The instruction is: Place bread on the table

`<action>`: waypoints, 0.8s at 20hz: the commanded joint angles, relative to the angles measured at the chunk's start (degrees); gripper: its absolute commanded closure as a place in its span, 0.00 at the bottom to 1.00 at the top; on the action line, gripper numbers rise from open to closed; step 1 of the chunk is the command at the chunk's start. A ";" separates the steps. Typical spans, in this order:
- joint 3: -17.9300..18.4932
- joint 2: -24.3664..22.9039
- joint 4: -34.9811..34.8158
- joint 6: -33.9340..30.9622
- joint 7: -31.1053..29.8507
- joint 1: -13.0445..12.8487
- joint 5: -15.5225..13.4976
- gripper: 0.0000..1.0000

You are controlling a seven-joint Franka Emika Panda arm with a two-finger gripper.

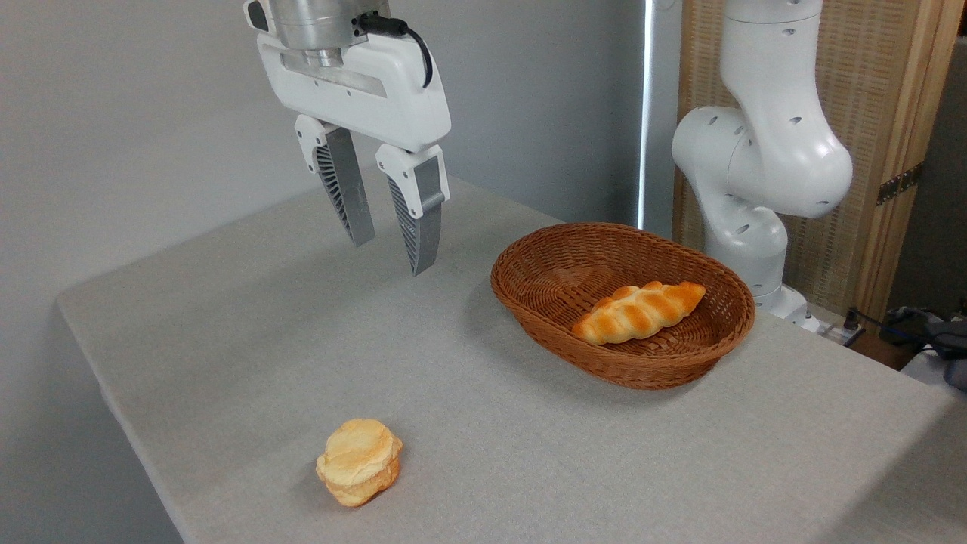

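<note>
Judging by the layout, nothing of the task done yet. Braided bread [639, 311] lying inside the wicker basket [529, 298], resting on the woven floor toward the near right side, long axis running from near left to far right, one tapered end close to the right wall. Basket standing on the grey tabletop [249, 355] at the right, near the arm's base. Gripper [391, 245] hanging high over the far left part of the tabletop, well apart from the basket, fingers spread with a clear gap between them and nothing held, tips pointing down and slightly toward the near side. Round pale bun [359, 461] sitting by itself on the tabletop at the near left, well apart from both basket and gripper; not the object wanted here. Left to do, as a judgement only: carrying the gripper rightward over the basket, lowering between the walls, closing across the narrow width of the roll, lifting clear of the rim, then setting down on bare cloth. Plenty of free cloth between basket and bun for that. Likely snag: basket wall crowding the right end, so a grasp near the middle looking safer. Whole task ahead, then: reach, grasp, lift, place, release.
</note>
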 commanded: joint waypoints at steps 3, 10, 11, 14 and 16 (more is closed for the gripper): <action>0.82 -3.95 -3.25 -0.99 1.03 -0.43 -0.84 0.00; 1.25 -18.35 -19.85 -0.90 5.41 -0.69 -0.75 0.00; 1.34 -20.37 -22.13 -0.99 7.69 -0.69 -0.75 0.00; 2.75 -26.26 -29.25 -1.34 12.70 -0.78 -0.75 0.00; 3.18 -30.57 -34.78 -1.17 17.18 -0.78 -0.66 0.00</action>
